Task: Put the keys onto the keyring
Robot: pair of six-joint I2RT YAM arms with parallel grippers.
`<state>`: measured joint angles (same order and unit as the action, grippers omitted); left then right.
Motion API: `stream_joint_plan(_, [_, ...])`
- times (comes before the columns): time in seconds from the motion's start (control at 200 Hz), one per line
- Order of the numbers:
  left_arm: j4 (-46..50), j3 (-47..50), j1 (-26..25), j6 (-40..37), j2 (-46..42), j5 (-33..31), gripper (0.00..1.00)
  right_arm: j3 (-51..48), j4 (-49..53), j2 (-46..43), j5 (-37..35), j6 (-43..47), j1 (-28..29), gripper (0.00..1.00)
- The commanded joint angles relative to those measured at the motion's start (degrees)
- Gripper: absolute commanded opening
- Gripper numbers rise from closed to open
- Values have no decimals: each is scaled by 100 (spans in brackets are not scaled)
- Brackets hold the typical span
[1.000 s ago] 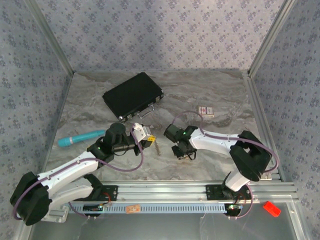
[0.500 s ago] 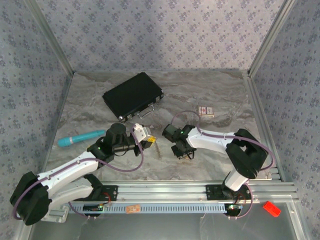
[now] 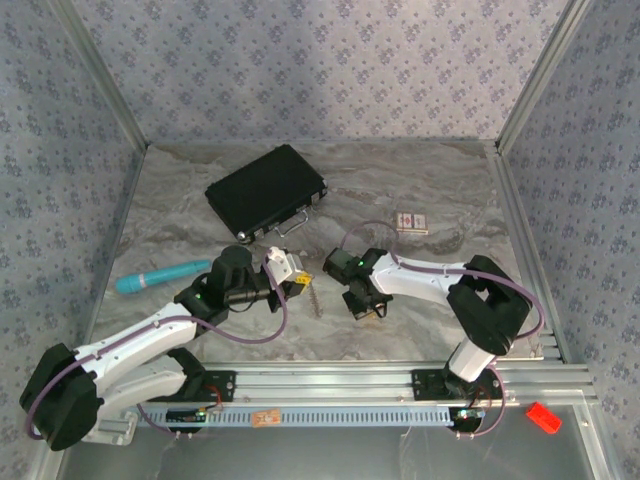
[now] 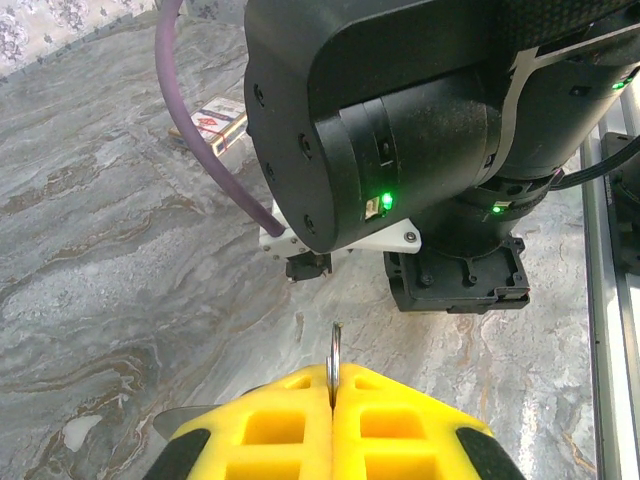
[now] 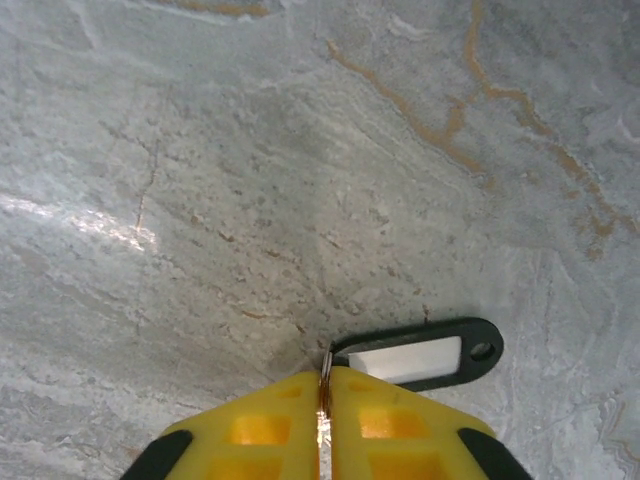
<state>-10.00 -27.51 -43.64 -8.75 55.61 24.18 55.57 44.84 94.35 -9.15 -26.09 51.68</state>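
**Two-arm key threading, left grip set, right still closing.** Left fingers [image 4: 285, 420] are clenched on a metal split ring seen edge-on, judged to be the keyring [image 4: 336, 355]. Right fingers [image 5: 265, 425] are still part open around the tag's ring, low over the tabletop [image 5: 200, 150], the black tag [image 5: 415, 358] lying flat just beside them.

Risks:
- Each grip may catch only a narrow edge, so either piece may twist or slip when the two are pressed together.
- The ring's coil may fail to part, letting the key skid off.
- The wrists stand near each other and may collide.

Count: one keyring, one tag, one black case [image 3: 266, 190], one teal tube [image 3: 160, 276], one small box [image 3: 411, 222].
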Motion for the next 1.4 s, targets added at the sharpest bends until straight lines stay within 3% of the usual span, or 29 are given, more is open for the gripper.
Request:
stream_joint_plan(0.0, [-20, -254, -37, -74, -51, 117, 0, 138, 209, 59, -123, -28, 18, 7])
stream_joint_plan(0.195, [-11, -255, -39, -91, -51, 113, 0, 96, 177, 13, -62, -20, -13, 4])
stream_joint_plan(0.33, [-11, -256, -34, -85, -44, 113, 0, 86, 155, 55, -17, -3, -53, 17])
stream_joint_plan(0.445, [5, -254, -39, -83, -59, 122, 0, 121, 156, 91, -33, -2, -52, 18])
stream_joint_plan(0.935, [16, -264, -39, -91, -59, 122, 0, 173, 172, 154, -13, 33, -70, 11])
stream_joint_plan(1.119, [25, -264, -34, -96, -68, 122, 0, 171, 172, 97, -17, 40, -65, 0])
stream_joint_plan(1.394, [169, -329, -39, -135, -110, 154, 0, -216, -622, -1380, -76, 599, -55, 0])
